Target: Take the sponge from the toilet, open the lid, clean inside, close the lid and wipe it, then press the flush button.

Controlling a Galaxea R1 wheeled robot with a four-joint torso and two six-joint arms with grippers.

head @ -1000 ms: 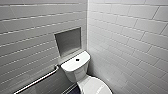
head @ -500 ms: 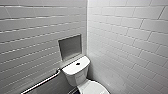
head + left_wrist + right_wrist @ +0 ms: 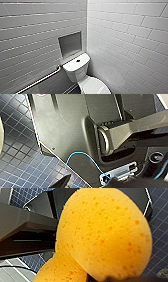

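Observation:
The white toilet (image 3: 76, 71) stands in the corner of two tiled walls, low in the head view. Its boxy tank carries the small dark flush button (image 3: 78, 60) in the middle of the flat cover. Below the tank, the glossy white lid (image 3: 93, 86) lies down over the bowl, cut off by the picture's lower edge. The orange sponge (image 3: 105, 233) looms large and bulging in the right wrist view, squeezed in my shut right gripper. The left wrist view holds nothing in my open left gripper.
A grey recessed niche (image 3: 70, 44) sits in the wall just above the tank. A metal grab rail (image 3: 40, 81) slants along the left wall beside the toilet. The right wall (image 3: 130, 50) stands close to the bowl. Dark blue mosaic floor (image 3: 20, 156) lies beneath the arms.
The head camera has shifted slightly, so the niche and toilet sit a little higher in the picture than a second ago. Nothing else has changed.

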